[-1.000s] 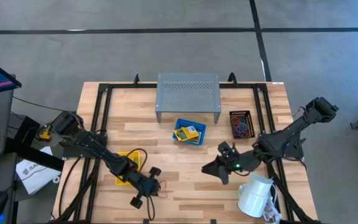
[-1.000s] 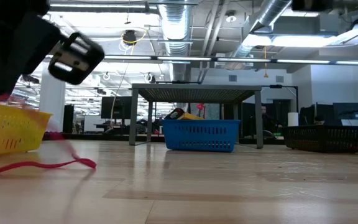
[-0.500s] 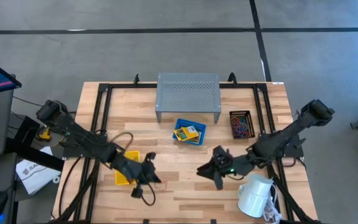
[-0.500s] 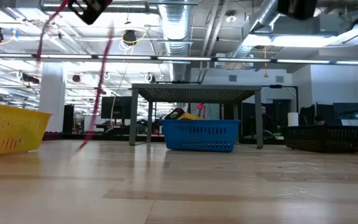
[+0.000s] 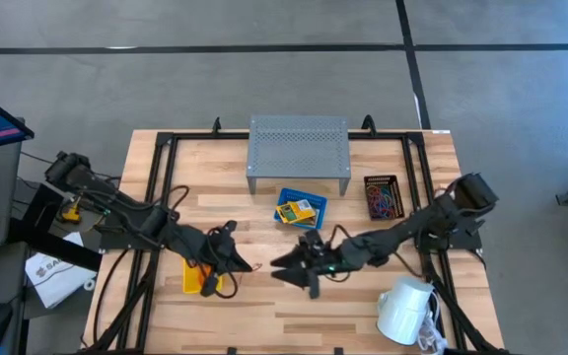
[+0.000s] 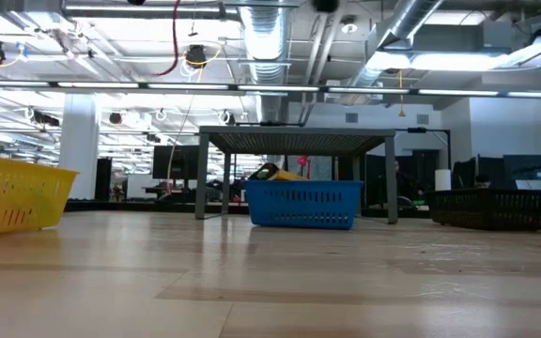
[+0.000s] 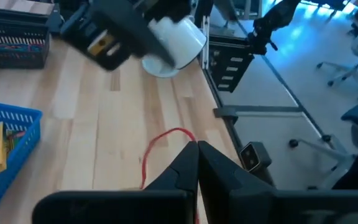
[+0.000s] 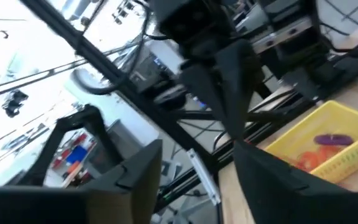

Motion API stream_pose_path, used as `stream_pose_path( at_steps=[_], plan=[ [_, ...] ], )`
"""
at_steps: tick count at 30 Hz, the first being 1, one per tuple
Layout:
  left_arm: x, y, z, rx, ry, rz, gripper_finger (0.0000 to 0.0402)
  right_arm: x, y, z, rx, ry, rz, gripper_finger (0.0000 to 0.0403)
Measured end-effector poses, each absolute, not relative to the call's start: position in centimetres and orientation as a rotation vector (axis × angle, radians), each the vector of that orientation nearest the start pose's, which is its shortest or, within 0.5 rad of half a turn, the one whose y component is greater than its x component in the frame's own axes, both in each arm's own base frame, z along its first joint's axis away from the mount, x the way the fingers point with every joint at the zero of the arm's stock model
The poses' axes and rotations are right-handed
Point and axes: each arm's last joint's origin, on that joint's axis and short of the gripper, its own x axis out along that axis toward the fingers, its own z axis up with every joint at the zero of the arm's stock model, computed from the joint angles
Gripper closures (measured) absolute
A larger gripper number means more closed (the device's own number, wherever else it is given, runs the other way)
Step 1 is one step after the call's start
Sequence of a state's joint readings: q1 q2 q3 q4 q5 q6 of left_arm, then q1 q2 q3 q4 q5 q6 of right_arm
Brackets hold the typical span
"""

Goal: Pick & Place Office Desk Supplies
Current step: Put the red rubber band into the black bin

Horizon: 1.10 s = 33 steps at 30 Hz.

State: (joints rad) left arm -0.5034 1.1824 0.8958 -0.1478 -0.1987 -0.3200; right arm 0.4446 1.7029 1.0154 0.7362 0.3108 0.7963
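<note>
- My right gripper [image 5: 286, 271] hangs over the table's middle, near side, fingers half open and holding nothing.
- My left gripper [image 5: 237, 258] faces it from the left, fingers pinched on a red loop [image 7: 160, 146] that dangles above the wood.
- The yellow bin [image 5: 193, 278] sits under my left arm.
- Farther back stand the blue bin [image 5: 300, 210] and, to its right, the black-mesh bin [image 5: 384, 196].

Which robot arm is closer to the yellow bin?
Left. The left tool hangs just beside the yellow bin, at its far corner. The right tool is farther off, toward the table's middle.
</note>
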Motion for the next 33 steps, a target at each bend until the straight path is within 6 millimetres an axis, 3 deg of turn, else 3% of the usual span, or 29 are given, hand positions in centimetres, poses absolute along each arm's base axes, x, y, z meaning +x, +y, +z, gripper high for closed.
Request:
stream_pose_path(
  at_steps=[4,10,19,33],
  plan=[
    [22.7,-11.9,29.8,-0.210,0.450,-0.226,0.0401,36.5,14.7,26.6,0.811,0.001,0.145,0.0175],
    [22.6,-11.8,30.0,-0.251,0.450,-0.228,0.0401,38.6,14.5,27.3,0.734,0.135,0.160,0.0174],
    [22.4,-12.2,30.0,-0.279,0.460,-0.263,0.0401,38.8,14.6,28.6,0.660,0.215,0.135,0.0184],
    [22.6,-12.4,30.4,-0.301,0.423,-0.301,0.0401,38.7,14.5,27.6,0.634,0.298,0.104,0.0185]
  ],
)
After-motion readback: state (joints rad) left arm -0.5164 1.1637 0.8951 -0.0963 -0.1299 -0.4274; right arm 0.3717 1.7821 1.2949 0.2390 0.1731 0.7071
